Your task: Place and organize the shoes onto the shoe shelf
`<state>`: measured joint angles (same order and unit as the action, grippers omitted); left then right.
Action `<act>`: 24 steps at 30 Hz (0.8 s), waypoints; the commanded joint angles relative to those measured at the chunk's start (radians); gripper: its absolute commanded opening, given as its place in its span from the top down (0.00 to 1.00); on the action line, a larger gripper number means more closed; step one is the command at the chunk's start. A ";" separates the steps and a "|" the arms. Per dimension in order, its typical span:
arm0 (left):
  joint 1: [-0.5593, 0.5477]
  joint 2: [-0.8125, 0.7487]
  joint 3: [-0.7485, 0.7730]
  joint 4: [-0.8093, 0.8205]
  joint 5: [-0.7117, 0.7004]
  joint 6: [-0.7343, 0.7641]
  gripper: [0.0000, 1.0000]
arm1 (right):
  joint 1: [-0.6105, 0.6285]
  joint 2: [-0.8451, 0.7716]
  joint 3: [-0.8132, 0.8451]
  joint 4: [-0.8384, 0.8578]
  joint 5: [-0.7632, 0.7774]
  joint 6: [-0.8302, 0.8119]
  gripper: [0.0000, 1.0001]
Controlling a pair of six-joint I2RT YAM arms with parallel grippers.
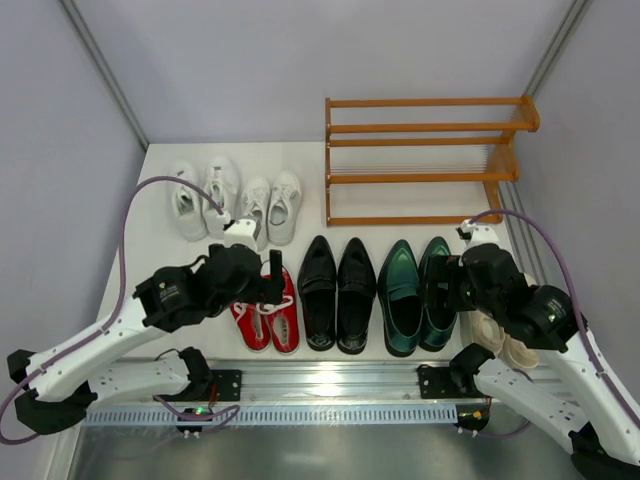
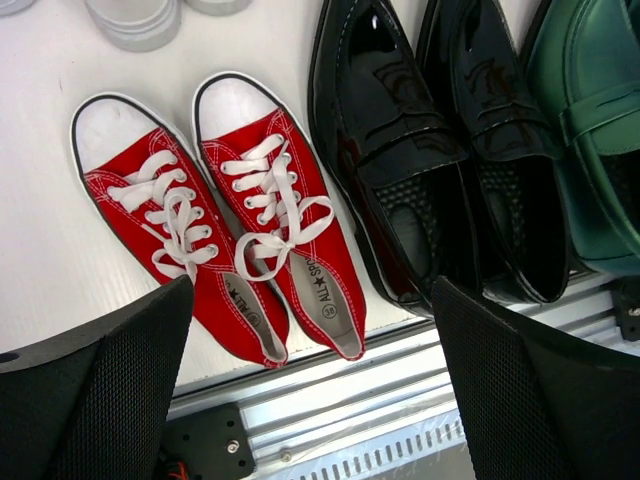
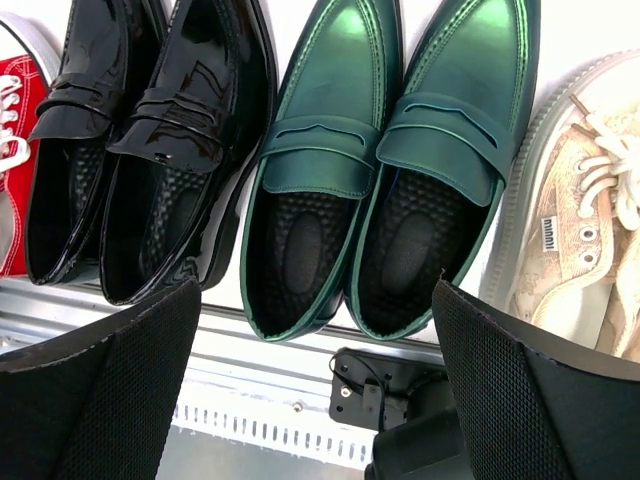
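The orange-brown shoe shelf (image 1: pixel 420 178) stands at the back right with nothing on its bars. Two white sneaker pairs (image 1: pixel 236 205) lie at the back left. Red sneakers (image 1: pixel 268 318), glossy black loafers (image 1: pixel 337 293), dark green loafers (image 1: pixel 416 295) and cream shoes (image 1: pixel 505 342) lie in a row near the front edge. My left gripper (image 2: pixel 310 385) is open and empty above the heels of the red sneakers (image 2: pixel 225 225). My right gripper (image 3: pixel 320 385) is open and empty above the heels of the green loafers (image 3: pixel 385 165).
An aluminium rail (image 1: pixel 330 385) with the arm bases runs along the table's near edge. Grey walls close in the left, back and right. The cream shoes (image 3: pixel 590 225) sit partly under my right arm.
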<state>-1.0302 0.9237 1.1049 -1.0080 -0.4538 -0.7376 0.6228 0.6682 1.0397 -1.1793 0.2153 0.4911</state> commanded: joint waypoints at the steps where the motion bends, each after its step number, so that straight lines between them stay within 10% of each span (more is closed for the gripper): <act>1: -0.004 -0.060 0.004 0.031 -0.062 -0.065 0.00 | 0.006 0.016 -0.021 0.035 0.013 0.030 0.02; 24: -0.004 -0.238 -0.152 0.140 -0.069 -0.108 0.00 | 0.015 0.013 -0.265 -0.028 0.185 0.426 0.02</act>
<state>-1.0302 0.7025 0.9623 -0.9215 -0.4904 -0.8276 0.6312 0.6838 0.7738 -1.2198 0.3454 0.8494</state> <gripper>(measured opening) 0.996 0.976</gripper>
